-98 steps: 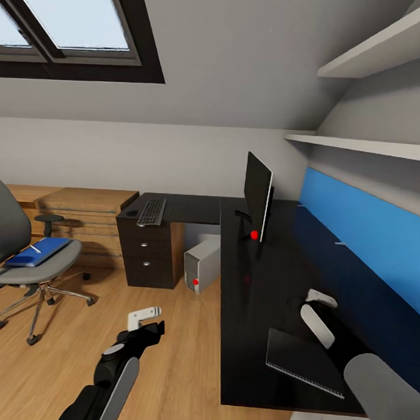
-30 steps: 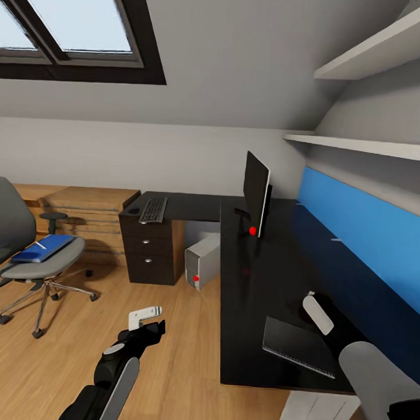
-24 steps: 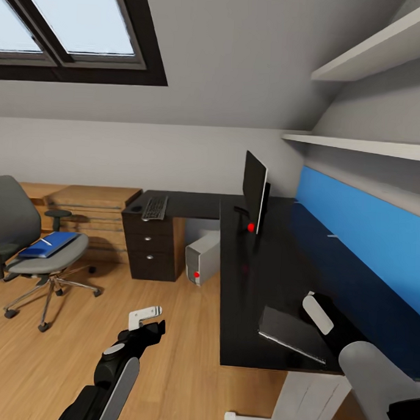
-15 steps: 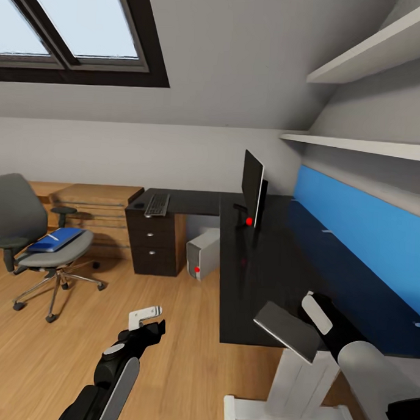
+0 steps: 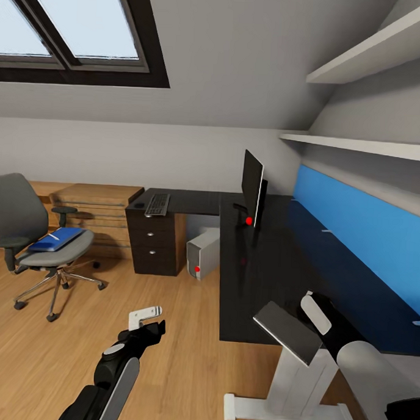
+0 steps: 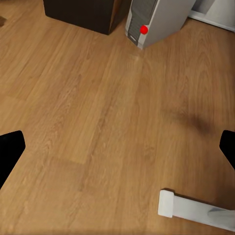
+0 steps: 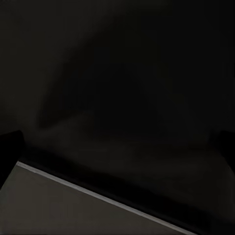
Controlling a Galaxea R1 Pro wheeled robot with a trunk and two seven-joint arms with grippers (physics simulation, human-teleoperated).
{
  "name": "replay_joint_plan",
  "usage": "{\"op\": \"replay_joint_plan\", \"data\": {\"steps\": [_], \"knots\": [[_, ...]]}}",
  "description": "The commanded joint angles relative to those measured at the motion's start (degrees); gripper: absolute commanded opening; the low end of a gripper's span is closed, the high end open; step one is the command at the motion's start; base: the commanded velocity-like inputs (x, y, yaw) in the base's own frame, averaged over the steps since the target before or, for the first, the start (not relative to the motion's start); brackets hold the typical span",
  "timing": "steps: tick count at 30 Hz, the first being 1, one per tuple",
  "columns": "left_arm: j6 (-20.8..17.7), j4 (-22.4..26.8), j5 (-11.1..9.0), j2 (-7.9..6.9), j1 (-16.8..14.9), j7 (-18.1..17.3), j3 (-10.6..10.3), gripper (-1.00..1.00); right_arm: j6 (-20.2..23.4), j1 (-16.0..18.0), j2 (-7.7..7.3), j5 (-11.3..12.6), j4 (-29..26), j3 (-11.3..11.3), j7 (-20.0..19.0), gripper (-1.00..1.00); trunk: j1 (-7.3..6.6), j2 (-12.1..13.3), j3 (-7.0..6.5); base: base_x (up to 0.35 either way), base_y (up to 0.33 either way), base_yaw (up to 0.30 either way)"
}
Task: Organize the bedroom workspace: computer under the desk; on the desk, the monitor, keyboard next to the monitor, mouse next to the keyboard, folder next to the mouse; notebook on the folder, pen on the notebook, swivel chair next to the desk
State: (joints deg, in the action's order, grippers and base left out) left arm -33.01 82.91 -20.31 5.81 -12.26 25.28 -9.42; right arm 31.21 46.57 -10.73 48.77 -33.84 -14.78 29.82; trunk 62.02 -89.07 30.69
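Right hand (image 5: 309, 300) is open by the notebook (image 5: 288, 331) — tilted, hanging off the near end of the counter (image 5: 262, 267). Left hand (image 5: 145, 314) is open, low over the wood floor (image 6: 98, 122) — computer (image 5: 202, 253) under the counter, monitor (image 5: 252, 187) on top, keyboard (image 5: 157, 203) over the drawer unit. Folder (image 5: 56, 239) with pen (image 5: 50, 236) lies on the swivel chair (image 5: 40, 245), well apart from the counter.

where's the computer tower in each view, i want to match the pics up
Head view: the computer stands on the floor under the desk, beside the dark drawer unit, red light low on its front.
Left wrist view: the computer sits at the far edge of the wooden floor, red light facing the camera, drawer unit next to it.
Right wrist view: not in it.
Shared landmark: the red light and the drawer unit.
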Motion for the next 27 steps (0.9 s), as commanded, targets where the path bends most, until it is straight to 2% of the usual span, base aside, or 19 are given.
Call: {"op": "replay_joint_plan", "data": {"steps": [1, 5, 9, 10, 13, 15, 16, 18, 19, 21, 22, 25, 27], "knots": [[-0.1, 0.1, -0.6, -0.01, 0.0, 0.6, -0.1, 1.0, 0.1, 0.0, -0.09, 1.5, 3.0, -0.4, 0.7, 1.0, 0.0, 0.0, 0.08, 0.0, 0.0, 0.0], [-0.1, 0.1, -0.6, -0.01, 0.0, 0.6, -0.1, 1.0, -0.8, 0.0, -0.13, 1.5, 2.2, -0.4, 0.6, 1.0, -0.22, 0.4, -0.1, 0.0, 0.0, 0.0], [-0.1, 0.1, -0.6, -0.01, 0.0, 0.6, -0.1, 1.0, -4.5, 0.0, -0.19, 1.4, -1.9, -0.3, -0.2, 1.0, -1.09, 2.0, -0.82, 0.0, 0.0, 0.0], [-0.1, 0.1, -0.6, -0.01, 0.0, 0.6, -0.1, 1.0, -8.6, -0.2, -0.31, 1.4, -6.2, -0.3, -0.4, 1.0, -1.31, 2.4, -1.0, 0.0, 0.0, 0.0], [-0.1, 0.1, -0.6, -0.01, 0.0, 0.6, -0.1, 1.0, -11.1, -0.6, -0.56, 1.6, -11.0, -0.2, -0.4, 1.0, -1.97, 3.6, -1.54, 0.0, 0.0, 0.0], [-0.1, 0.1, -0.6, 0.01, 0.0, 0.6, -0.1, 1.0, -11.6, -1.1, -0.69, 1.7, -13.6, -0.1, -0.4, 1.0, -2.41, 4.4, -1.9, 0.0, 0.0, 0.0], [-0.1, 0.1, -0.6, 0.0, 0.0, 0.6, -0.1, 1.0, -11.9, -2.5, -0.82, 1.8, -17.6, -0.1, -0.4, 1.0, -2.63, 4.8, -2.08, 0.0, 0.0, 0.0], [-0.1, 0.1, -0.6, 0.0, 0.0, 0.6, -0.1, 1.0, -11.8, -3.9, -0.87, 1.9, -20.5, -0.1, -0.4, 1.0, -3.07, 5.6, -2.44, 0.0, 0.0, 0.0], [-0.1, 0.1, -0.6, -0.01, 0.0, 0.6, -0.1, 1.0, -10.6, -7.6, -0.93, 2.2, -28.1, 0.0, -0.1, 1.0, -3.29, 6.0, -2.62, 0.0, 0.0, 0.0], [-0.1, 0.1, -0.6, -0.01, 0.0, 0.6, -0.1, 1.0, -9.3, -9.3, -0.92, 3.0, -32.8, 0.0, 0.8, 1.0, -3.73, 6.8, -2.98, 0.0, 0.0, 0.0], [-0.1, 0.1, -0.6, 0.0, 0.0, 0.6, -0.1, 1.0, -6.2, -12.0, -0.88, 7.3, -41.2, 0.0, 3.4, 1.0, -3.73, 6.8, -2.98, 0.0, 0.0, 0.0], [-0.1, 0.1, -0.6, 0.0, 0.0, 0.6, -0.1, 1.0, -5.7, -12.6, -0.94, 9.9, -42.3, 0.0, 3.7, 1.0, -3.73, 6.8, -2.98, 0.0, 0.0, 0.0], [-0.1, 0.0, -0.6, -0.09, 0.0, 0.6, 0.0, 1.0, -5.4, -14.4, -1.12, 14.2, -43.4, 0.3, 5.4, 1.0, -3.73, 6.8, -3.0, -0.127, 0.0, -0.033]]}}
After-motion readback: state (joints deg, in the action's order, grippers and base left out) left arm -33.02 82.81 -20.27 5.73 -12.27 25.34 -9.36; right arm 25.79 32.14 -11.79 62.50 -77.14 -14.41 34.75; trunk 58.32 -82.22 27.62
